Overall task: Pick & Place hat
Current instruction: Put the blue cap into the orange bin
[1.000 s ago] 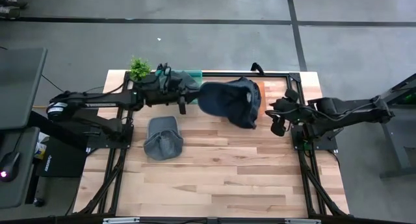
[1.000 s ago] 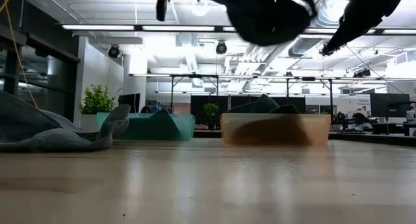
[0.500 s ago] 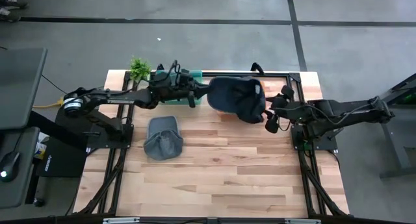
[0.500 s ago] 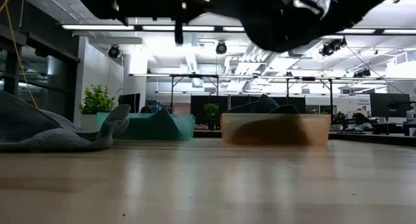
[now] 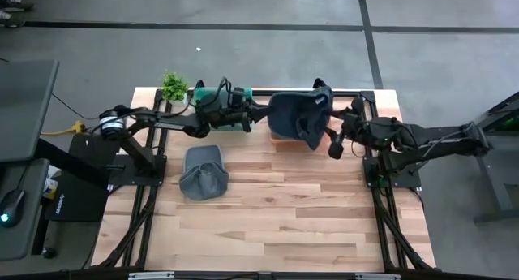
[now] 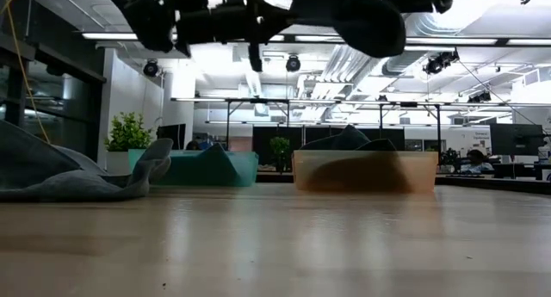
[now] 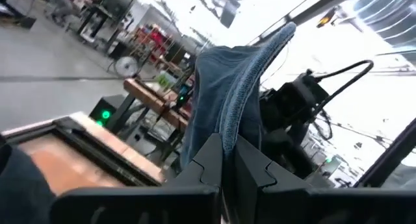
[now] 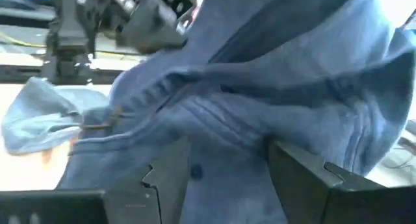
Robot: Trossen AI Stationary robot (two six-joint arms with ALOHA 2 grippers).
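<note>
A dark blue hat (image 5: pixel 293 114) hangs in the air at the table's far right, above the orange bin (image 6: pixel 366 170). It also shows in the low view (image 6: pixel 349 13). My left gripper (image 5: pixel 261 114) is shut on it from the hat's left side. My right gripper (image 5: pixel 331 142) is open at the hat's right near side. In the right wrist view its fingers (image 8: pixel 169 169) stand apart with the hat's cloth (image 8: pixel 260 87) filling the space ahead of them. A second, grey hat (image 5: pixel 203 173) lies flat on the table at left centre. My left gripper pinches an edge of the blue hat (image 7: pixel 226 130) between its two fingers. The fingers come level from the table's left side. The hat stands out beyond the fingers, lifted clear of the table and the bin. My right gripper is close against the hat; whether it touches I cannot tell.
A teal bin (image 5: pixel 212 94) with cloth in it stands at the far edge left of the orange bin. A small green plant (image 5: pixel 173 85) stands at the far left corner. Bare wooden table (image 5: pixel 284 215) lies toward the near edge.
My left gripper has carried the blue hat toward the table's right and far edge, so it now hangs over the orange bin, bunched narrower. My right gripper has gone toward the far edge and up to the hat.
</note>
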